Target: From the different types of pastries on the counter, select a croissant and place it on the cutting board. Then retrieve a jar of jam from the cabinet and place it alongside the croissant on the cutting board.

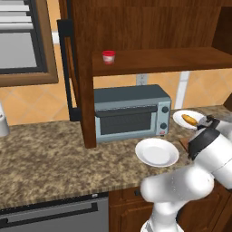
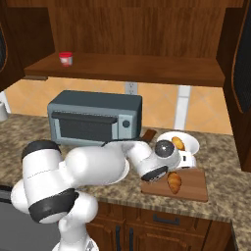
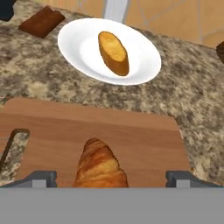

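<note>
The orange-brown croissant (image 3: 99,166) lies flat on the reddish-brown cutting board (image 3: 140,135), which rests on the granite counter (image 3: 192,78). My gripper (image 3: 113,178) hovers just over it, open, with one fingertip (image 3: 41,178) far out on each side and neither touching the pastry. From the right base view the croissant (image 2: 174,182) sits on the board (image 2: 193,190) below my hand (image 2: 185,161). The paler golden pastry (image 3: 113,52) rests on a white plate (image 3: 78,48) behind the board. The red jar of jam (image 1: 108,57) stands on the shelf of the open cabinet (image 1: 158,61).
A grey toaster oven (image 1: 131,113) stands under the shelf, left of the board. An empty white plate (image 1: 156,152) lies in front of it. The cabinet door with its black handle (image 1: 65,68) hangs open at the left. A small dark-brown piece (image 3: 41,21) lies left of the pastry's plate.
</note>
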